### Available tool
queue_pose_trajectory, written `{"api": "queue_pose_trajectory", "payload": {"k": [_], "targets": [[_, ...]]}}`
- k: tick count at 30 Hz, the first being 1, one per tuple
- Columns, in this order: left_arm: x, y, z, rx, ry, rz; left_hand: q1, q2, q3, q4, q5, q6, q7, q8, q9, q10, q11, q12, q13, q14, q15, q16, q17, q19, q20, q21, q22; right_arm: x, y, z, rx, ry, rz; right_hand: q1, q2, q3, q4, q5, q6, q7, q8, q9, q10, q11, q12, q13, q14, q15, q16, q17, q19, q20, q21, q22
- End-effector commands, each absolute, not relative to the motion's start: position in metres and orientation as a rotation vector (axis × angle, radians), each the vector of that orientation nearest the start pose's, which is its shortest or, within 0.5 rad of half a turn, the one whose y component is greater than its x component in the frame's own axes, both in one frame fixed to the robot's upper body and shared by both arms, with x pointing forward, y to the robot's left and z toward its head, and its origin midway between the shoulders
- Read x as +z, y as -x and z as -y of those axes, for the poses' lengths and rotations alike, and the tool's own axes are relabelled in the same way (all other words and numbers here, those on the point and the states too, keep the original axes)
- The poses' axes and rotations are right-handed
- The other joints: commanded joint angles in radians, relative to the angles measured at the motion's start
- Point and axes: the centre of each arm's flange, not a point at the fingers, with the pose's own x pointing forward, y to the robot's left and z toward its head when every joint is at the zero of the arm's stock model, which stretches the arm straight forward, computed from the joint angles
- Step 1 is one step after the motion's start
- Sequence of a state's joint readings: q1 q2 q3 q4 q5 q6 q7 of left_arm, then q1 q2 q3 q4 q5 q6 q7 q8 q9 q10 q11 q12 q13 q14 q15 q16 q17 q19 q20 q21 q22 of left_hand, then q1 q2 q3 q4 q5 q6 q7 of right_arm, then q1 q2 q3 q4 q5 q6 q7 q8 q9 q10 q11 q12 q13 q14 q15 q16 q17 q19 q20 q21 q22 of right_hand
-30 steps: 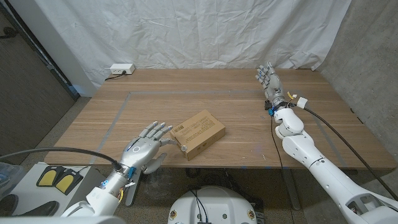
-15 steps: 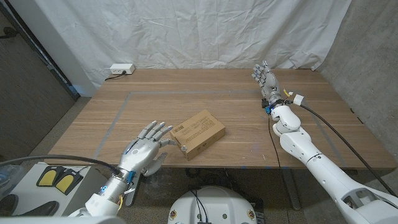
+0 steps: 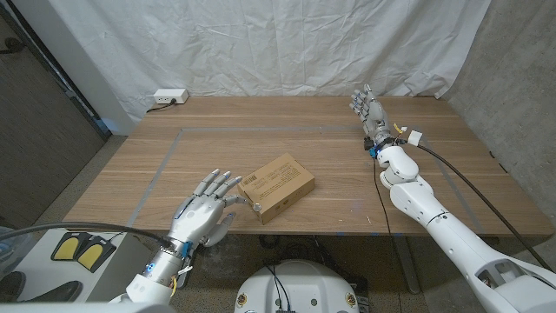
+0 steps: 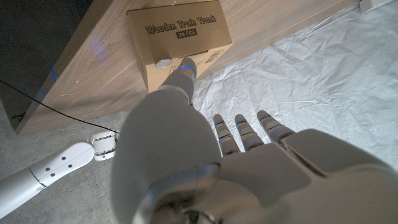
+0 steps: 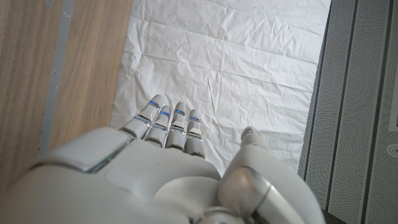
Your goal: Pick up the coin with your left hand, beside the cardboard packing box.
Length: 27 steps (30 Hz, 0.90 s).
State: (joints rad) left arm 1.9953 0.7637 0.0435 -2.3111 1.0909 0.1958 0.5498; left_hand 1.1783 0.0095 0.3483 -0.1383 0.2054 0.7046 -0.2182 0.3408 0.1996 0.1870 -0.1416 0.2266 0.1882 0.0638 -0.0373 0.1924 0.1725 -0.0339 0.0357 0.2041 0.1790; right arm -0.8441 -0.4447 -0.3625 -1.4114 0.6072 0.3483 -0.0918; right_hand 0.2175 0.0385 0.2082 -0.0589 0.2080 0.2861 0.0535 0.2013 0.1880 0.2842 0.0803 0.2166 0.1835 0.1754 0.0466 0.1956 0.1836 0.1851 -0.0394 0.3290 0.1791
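My left hand (image 3: 202, 211) is holding nothing: its fingers (image 3: 220, 182) are reaching out spread and straight, and the index fingertip (image 4: 184, 66) is sitting right at the coin (image 4: 163, 62), just beside it. Whether the index finger is actually touching the coin I cannot tell. The coin (image 3: 256, 207) is on the cardboard packing box (image 3: 276, 186) itself, at its near corner. In the left wrist view I am reading "Wooden Train Track" printed on the box (image 4: 180, 39), with the coin close to a corner.

The left hand is hovering over the near edge of the wooden table (image 3: 287, 130), just left of the box, palm turned down.

My right hand (image 3: 369, 109) is standing far off at the back right of the table, well apart from the box, its fingers (image 5: 166, 122) held straight and side by side, with nothing in them and the thumb apart.

Behind the table a wrinkled white sheet (image 3: 261, 43) is hanging, and a white power strip (image 3: 168, 96) is lying at the back left corner.
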Motion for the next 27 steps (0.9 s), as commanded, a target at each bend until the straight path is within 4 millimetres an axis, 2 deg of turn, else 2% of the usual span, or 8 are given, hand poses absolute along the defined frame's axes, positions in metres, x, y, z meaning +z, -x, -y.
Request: {"api": "queue_pose_trajectory", "payload": {"k": [1,17,27], "targets": [[-0.163,-0.355,-0.244,0.307,-1.501,0.841,0.007,0.004,-0.008,0.002,-0.006,0.011,-0.001,0.006,0.002,0.01,0.0,0.005,0.003,0.01,-0.097,0.005,0.003,0.008,0.004,0.007,0.005,0.023,-0.63,0.256,0.179,-0.108,0.743,-0.007,0.001,-0.003,0.003,0.002,0.006,-0.002,0.001,0.005,0.011,-0.001,0.006,0.003,0.006,-0.002,-0.001,0.003,0.01,-0.007,-0.002,0.003],[-0.156,-0.359,-0.243,0.339,-1.509,0.827,0.007,0.008,-0.015,0.005,-0.007,0.034,0.003,0.008,-0.001,0.017,0.0,0.002,0.003,0.013,-0.101,0.003,0.004,0.009,0.001,0.007,0.005,0.033,-0.631,0.26,0.19,-0.096,0.746,-0.007,0.001,-0.005,0.002,0.002,0.008,-0.002,0.001,0.005,0.011,-0.001,0.005,0.003,0.006,-0.002,-0.002,0.003,0.013,-0.007,-0.006,0.003],[-0.156,-0.365,-0.24,0.331,-1.497,0.841,0.009,0.011,-0.02,0.006,-0.007,0.048,0.002,0.007,-0.002,0.022,-0.002,0.001,0.003,0.018,-0.103,0.002,0.004,0.009,0.001,0.006,0.005,0.026,-0.639,0.26,0.191,-0.097,0.723,-0.008,0.001,-0.005,0.001,0.003,0.007,-0.002,0.001,0.005,0.012,0.0,0.005,0.003,0.006,-0.001,-0.003,0.003,0.013,-0.007,-0.009,0.003]]}}
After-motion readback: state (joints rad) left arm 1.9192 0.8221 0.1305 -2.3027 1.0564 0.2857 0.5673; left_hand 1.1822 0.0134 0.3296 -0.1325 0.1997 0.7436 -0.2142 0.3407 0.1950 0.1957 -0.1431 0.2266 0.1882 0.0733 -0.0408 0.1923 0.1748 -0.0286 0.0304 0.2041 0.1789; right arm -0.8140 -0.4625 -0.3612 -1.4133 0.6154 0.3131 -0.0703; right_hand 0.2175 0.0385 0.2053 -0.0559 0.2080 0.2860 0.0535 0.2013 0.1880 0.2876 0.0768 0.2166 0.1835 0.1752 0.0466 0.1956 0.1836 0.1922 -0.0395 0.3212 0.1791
